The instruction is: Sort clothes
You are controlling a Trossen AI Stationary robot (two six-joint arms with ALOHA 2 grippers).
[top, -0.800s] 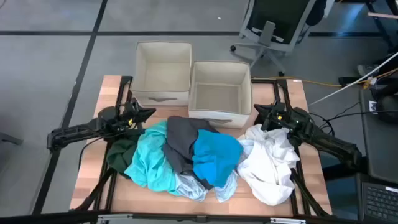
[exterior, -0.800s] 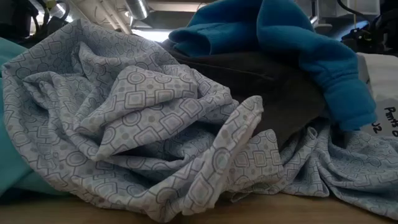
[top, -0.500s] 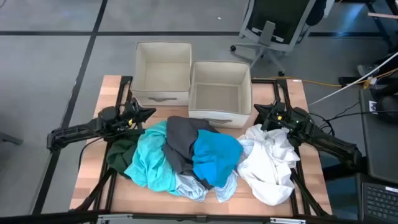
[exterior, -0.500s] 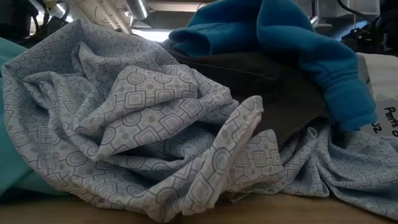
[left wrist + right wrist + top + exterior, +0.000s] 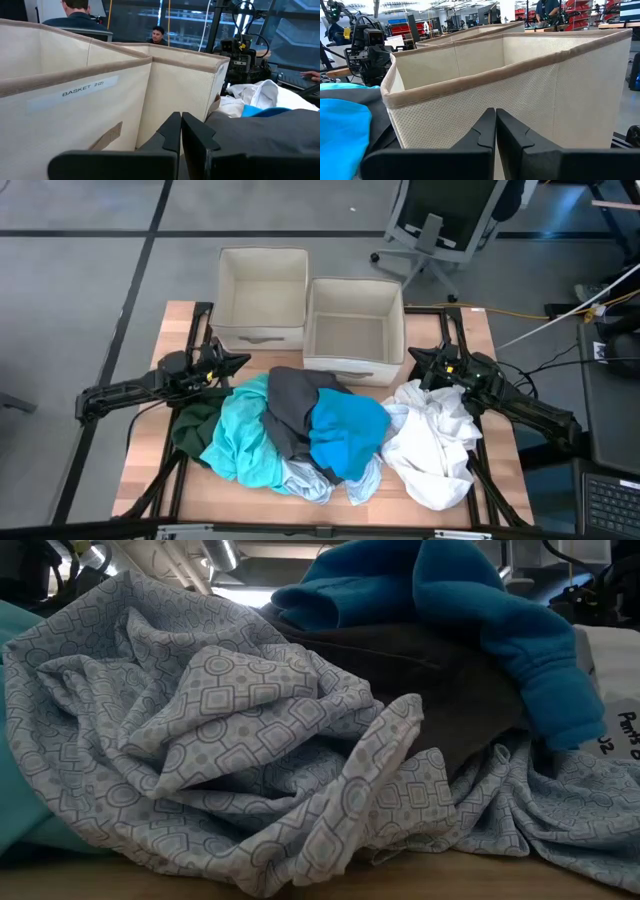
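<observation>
Wooden tabletop, pale plank surface, carrying everything listed here.

Two beige fabric boxes, square, open-topped, both with nothing inside, at the far edge. Left box set slightly farther back than right box; the two touch along one side. In the left wrist view the near box bears a label reading "BASKET 2(2)".

Clothes, one heap across the near half of the tabletop, just in front of the boxes:
- white garment, crumpled, at the right end, beside the right arm;
- turquoise garment, spread wide, left of centre;
- bright blue garment, on top at centre;
- dark grey garment, lying over the turquoise and partly under the blue;
- dark green garment, mostly buried at the left end;
- pale blue-grey patterned garment, at the near edge, under the rest. It fills the low view and blocks nearly all sight of the tabletop beyond.

Left claw, fingers pressed together, holding nothing, raised well above the tabletop between the left box and the heap.

Right claw, fingers likewise together and holding nothing, beside the right box's corner, just above the white garment.

Office chair on the floor behind the boxes. People show in the room beyond.
</observation>
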